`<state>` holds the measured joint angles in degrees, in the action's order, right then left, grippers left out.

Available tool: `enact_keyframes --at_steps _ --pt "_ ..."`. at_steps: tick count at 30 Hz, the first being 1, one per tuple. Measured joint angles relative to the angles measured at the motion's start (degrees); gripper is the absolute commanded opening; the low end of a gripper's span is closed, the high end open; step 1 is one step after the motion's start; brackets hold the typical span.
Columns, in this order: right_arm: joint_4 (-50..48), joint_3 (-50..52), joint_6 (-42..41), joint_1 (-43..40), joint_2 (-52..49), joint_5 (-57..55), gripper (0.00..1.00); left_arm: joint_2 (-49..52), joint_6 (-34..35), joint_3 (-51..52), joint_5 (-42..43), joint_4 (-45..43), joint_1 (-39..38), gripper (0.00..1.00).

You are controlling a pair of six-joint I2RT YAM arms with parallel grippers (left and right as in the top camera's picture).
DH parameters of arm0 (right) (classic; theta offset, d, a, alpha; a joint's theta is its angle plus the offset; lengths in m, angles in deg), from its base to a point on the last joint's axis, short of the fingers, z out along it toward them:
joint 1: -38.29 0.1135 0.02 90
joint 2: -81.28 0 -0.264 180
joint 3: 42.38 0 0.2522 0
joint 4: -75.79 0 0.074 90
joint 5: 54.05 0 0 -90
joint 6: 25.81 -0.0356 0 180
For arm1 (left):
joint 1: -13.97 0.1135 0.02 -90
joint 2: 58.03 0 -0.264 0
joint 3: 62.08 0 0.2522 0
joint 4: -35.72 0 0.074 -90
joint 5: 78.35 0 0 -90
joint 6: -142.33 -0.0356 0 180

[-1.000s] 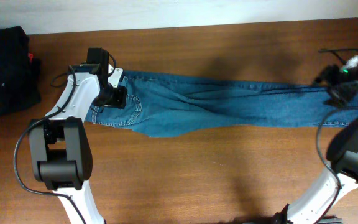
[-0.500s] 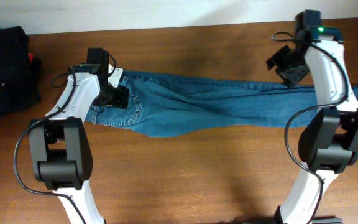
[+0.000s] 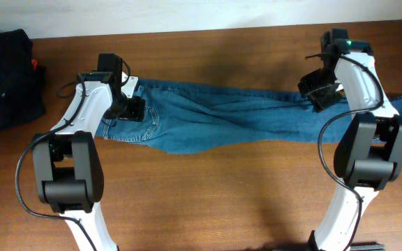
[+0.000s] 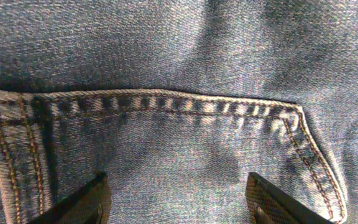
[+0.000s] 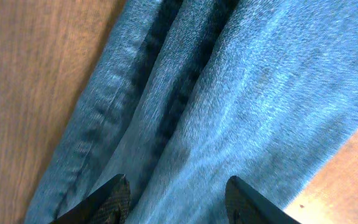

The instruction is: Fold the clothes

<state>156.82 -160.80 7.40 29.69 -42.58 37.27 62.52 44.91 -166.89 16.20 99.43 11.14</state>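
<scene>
The jeans (image 3: 243,118) lie stretched flat across the table (image 3: 222,188) from 9 o'clock to 3 o'clock. The waist is at 9 o'clock and the leg ends run under my right arm at 3 o'clock.

My left gripper (image 3: 131,109) sits over the back pocket (image 4: 166,143). In the wrist view its jaws are spread apart with flat denim between them and nothing pinched. My right gripper (image 3: 319,89) hangs over the legs toward 2 o'clock. Its jaws are also parted over the cloth and grasp nothing.

I see 3 risks:
- **Left side:** the jaws face a flat pocket panel, not an edge. If I close here, I judge they will either slide off or lift only the pocket layer.
- **Right side:** creases run between the jaws. A shallow bite could take 1 leg and leave the other on the table, which would skew the fold.
- **Middle of the jeans:** the cloth bulges toward 6 o'clock. If I carry 1 end across without evening that out, the fold will likely trap a ridge.

There is no writing I can read. The pocket shows only tan stitching and no brand patch. The black garment pile (image 3: 2,77) at 10 o'clock has a small red tag (image 3: 36,67), which is too small to read.
</scene>
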Motion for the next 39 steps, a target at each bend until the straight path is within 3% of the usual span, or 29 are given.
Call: enact_keyframes --at_steps 11,14,19,24,32,39 --pt "-3.4 2.6 -1.6 0.0 -1.0 0.2 0.48 0.0 0.0 0.0 0.0 0.2 0.0 0.7" --pt "-4.3 2.7 -1.8 0.0 -2.1 0.3 0.35 0.0 0.0 0.0 0.0 0.3 0.0 0.7" --pt "-4.8 2.8 -2.0 0.0 -2.6 0.6 0.24 0.0 0.0 0.0 0.0 0.3 0.0 0.7" --pt "-4.8 2.8 -2.1 0.0 -2.6 0.7 0.04 0.0 0.0 0.0 0.0 0.3 0.0 0.7" --pt "-6.3 2.8 -2.4 -0.7 -2.6 2.0 0.04 0.0 0.0 0.0 -0.1 0.3 0.0 0.7" --pt "-8.0 2.8 -2.4 -5.6 -2.6 9.6 0.04 0.0 0.0 0.0 -0.1 0.3 0.0 0.7"
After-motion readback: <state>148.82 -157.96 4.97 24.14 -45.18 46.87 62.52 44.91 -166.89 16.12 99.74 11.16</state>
